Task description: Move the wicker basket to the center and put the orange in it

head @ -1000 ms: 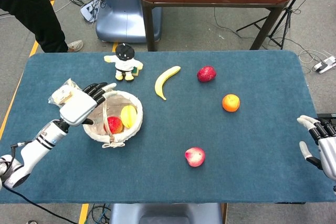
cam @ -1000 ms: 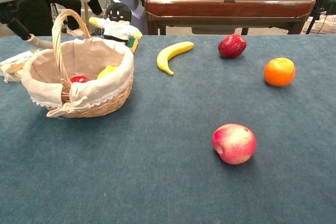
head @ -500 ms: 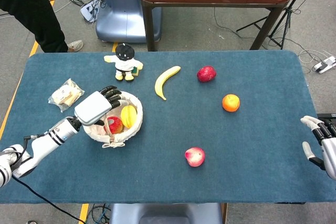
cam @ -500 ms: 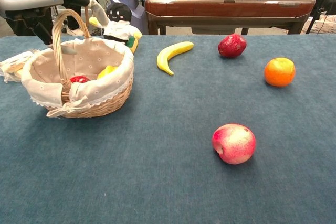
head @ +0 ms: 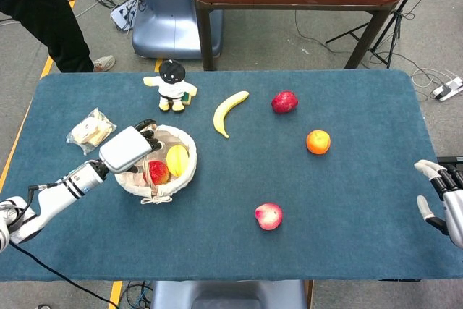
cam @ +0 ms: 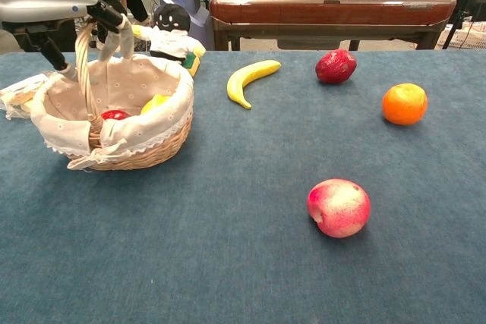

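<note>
The wicker basket (head: 158,187) with its white lining stands at the table's left, holding a yellow and a red fruit. My left hand (head: 129,148) is over it, and its dark fingers (cam: 108,14) curl around the top of the basket's handle (cam: 82,73). The orange (head: 317,141) lies right of the table's middle, also seen in the chest view (cam: 404,104), far from both hands. My right hand (head: 443,204) hovers at the table's right edge with fingers apart and nothing in it.
A banana (head: 228,112) and a dark red fruit (head: 284,101) lie at the back. A pink peach (head: 268,216) sits in front of the middle. A doll (head: 172,85) stands behind the basket, and a wrapped snack (head: 90,129) lies left of it.
My left hand came over the basket from the left, drew back a little, and its fingers curled down around the handle. The basket and the right hand have stayed put.
</note>
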